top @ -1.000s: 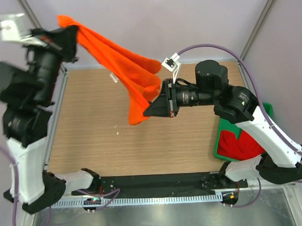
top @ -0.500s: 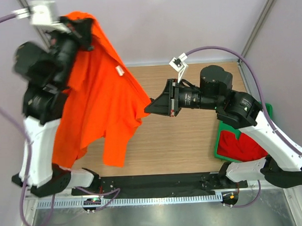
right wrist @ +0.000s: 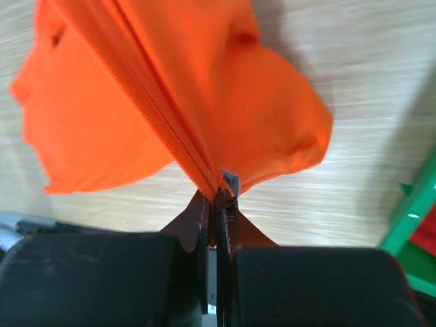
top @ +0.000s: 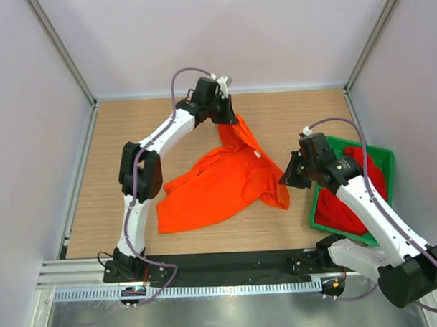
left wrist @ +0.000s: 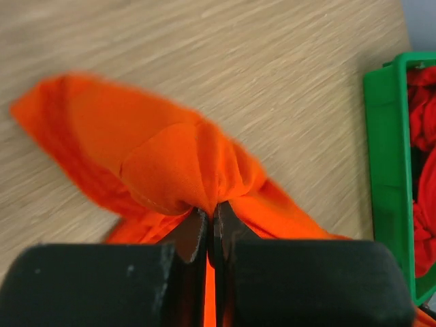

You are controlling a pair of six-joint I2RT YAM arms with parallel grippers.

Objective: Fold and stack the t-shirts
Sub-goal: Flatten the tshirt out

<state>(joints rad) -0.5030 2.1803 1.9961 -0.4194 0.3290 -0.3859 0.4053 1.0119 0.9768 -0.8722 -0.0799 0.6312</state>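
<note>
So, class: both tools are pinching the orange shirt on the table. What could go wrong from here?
The left tool and right tool each pinch only a small bunch of the orange shirt; pulling apart could slip a grip.
The shirt lies crumpled, so folding now may trap wrinkles.
The right tool is near the tray holding the red shirt; a swing might knock it.

A light wood-grain counter (top: 131, 131) fills the enclosure. Plain pale lilac walls (top: 221, 34) rise at its far, left and right edges, with slanting grey metal posts (top: 60, 50) at the two far corners. Beyond the near edge lie a white toothed rail (top: 223, 289) and a brushed metal sheet (top: 231, 317). The light is soft and even.
</note>
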